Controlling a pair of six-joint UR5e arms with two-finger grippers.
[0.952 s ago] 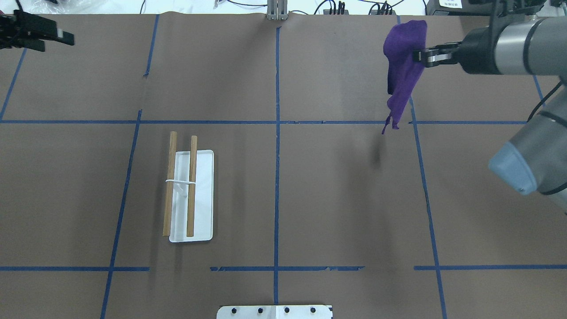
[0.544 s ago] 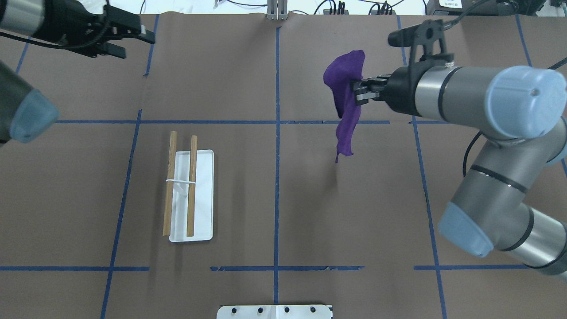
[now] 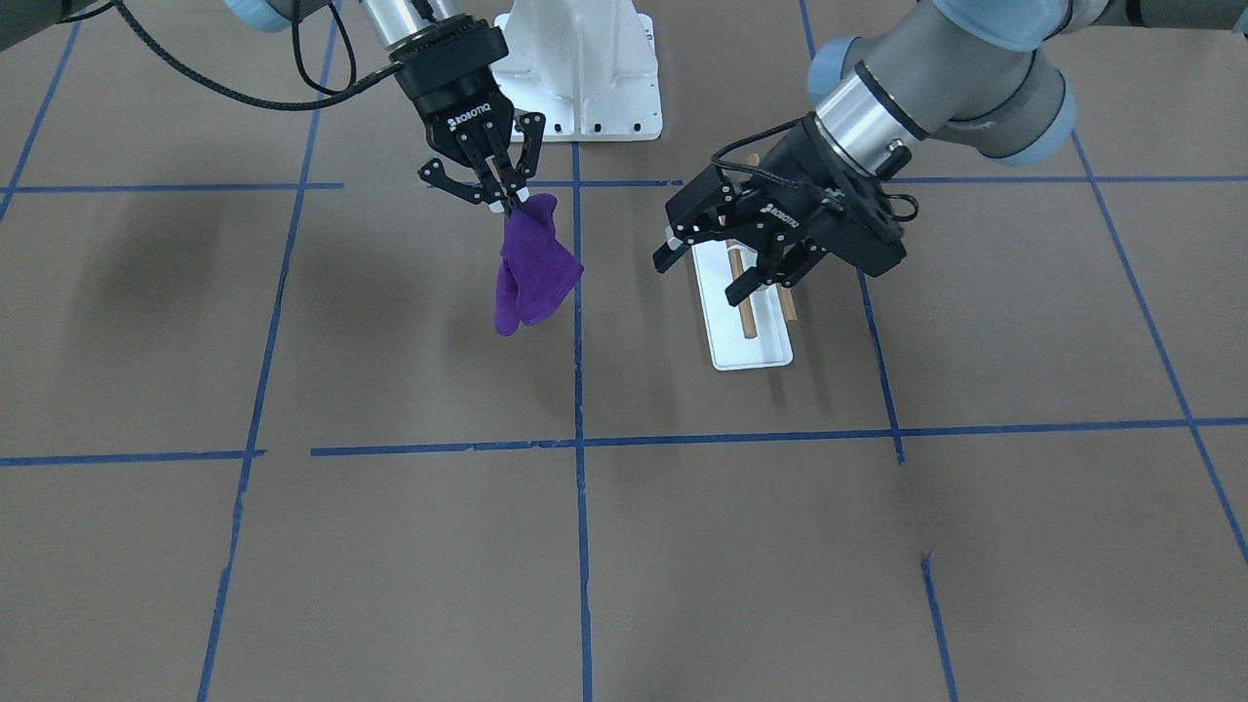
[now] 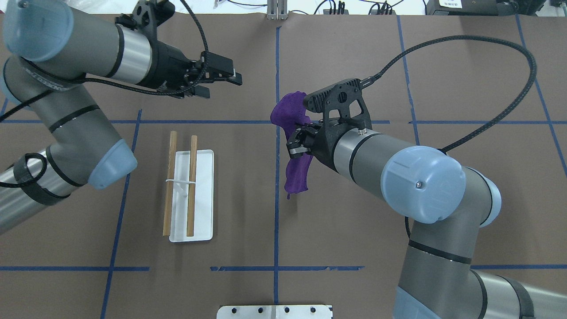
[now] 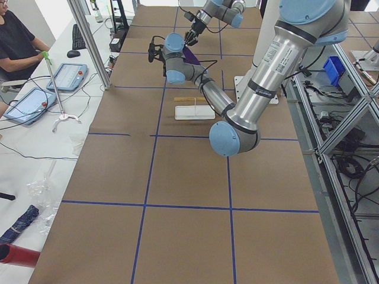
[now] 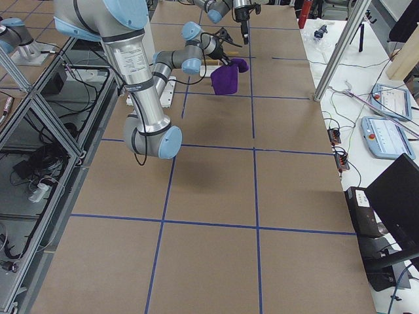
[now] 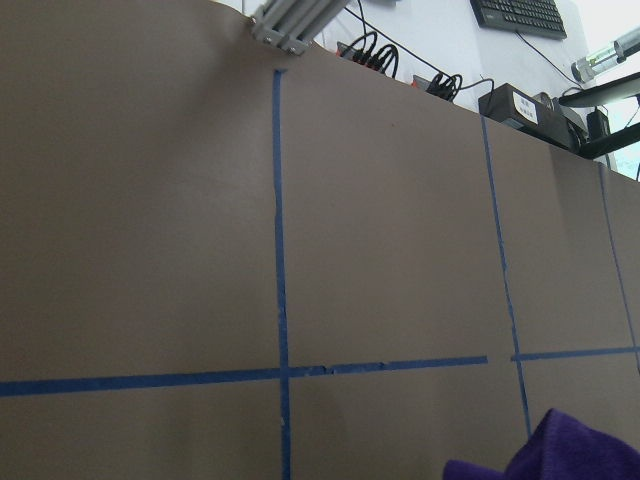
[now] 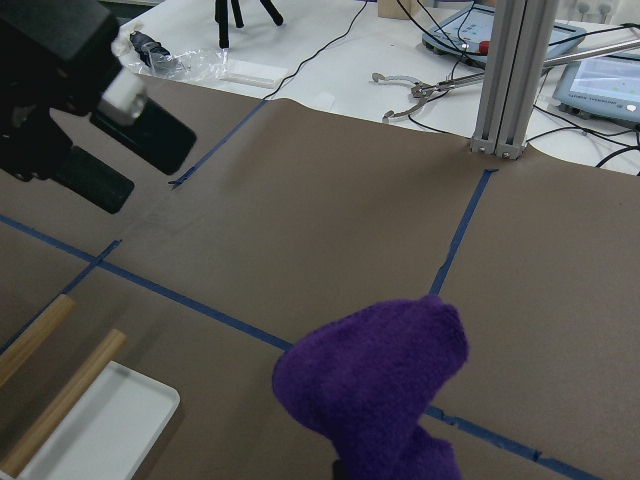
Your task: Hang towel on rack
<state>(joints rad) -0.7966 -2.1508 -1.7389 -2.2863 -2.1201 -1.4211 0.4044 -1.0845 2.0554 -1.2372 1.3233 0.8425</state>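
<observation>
Front view shows you the right gripper pinching the towel — left gripper gaping (overhead: apart from the rack).

**Even Overhead Light, Soft Shadows**

Diffuse light from above is falling evenly over the brown table, throwing only faint, soft-edged shadows. The white bench past the far edge is blowing out in the overhead view. In the right wrist view the close left gripper is looking soft, while the towel is showing crisp.

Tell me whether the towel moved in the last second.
Yes. Overhead, the towel has shifted left, from the right tape line to the centre tape line, nearer the rack.
</observation>
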